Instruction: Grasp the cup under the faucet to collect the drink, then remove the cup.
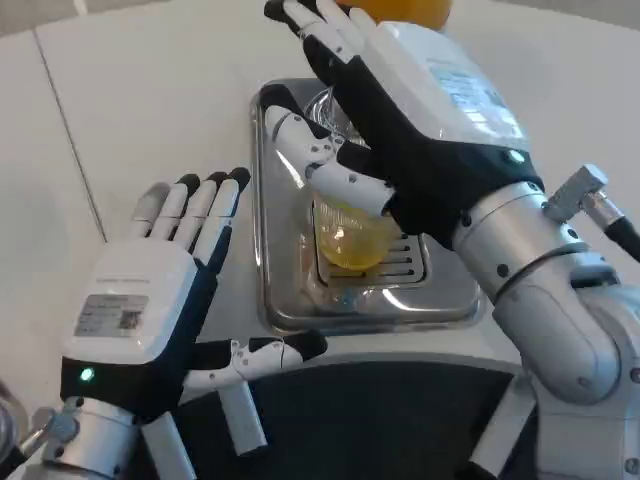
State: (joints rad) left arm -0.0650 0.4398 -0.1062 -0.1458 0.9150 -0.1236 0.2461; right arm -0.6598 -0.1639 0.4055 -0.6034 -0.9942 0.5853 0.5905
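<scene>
Head view: right hand (400, 130) is reaching over the steel drip tray (275, 300), thumb well above the cup (352, 235); it's not gripping. Cup is sitting on the tray grate holding yellow drink (only partly filled). Left hand (150, 300) is waiting near-left, fingers spread, holding nothing. Orange dispenser (410, 10) is crowding the far side.

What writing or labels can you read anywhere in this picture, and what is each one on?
No text can be read.
Left hand: a white sticker on its back with a small code square and printed lines, too blurred to read.
Right hand: a sticker with printed lines on its white back, also too blurred to read.
Cup and metal tray: no lettering visible.
</scene>
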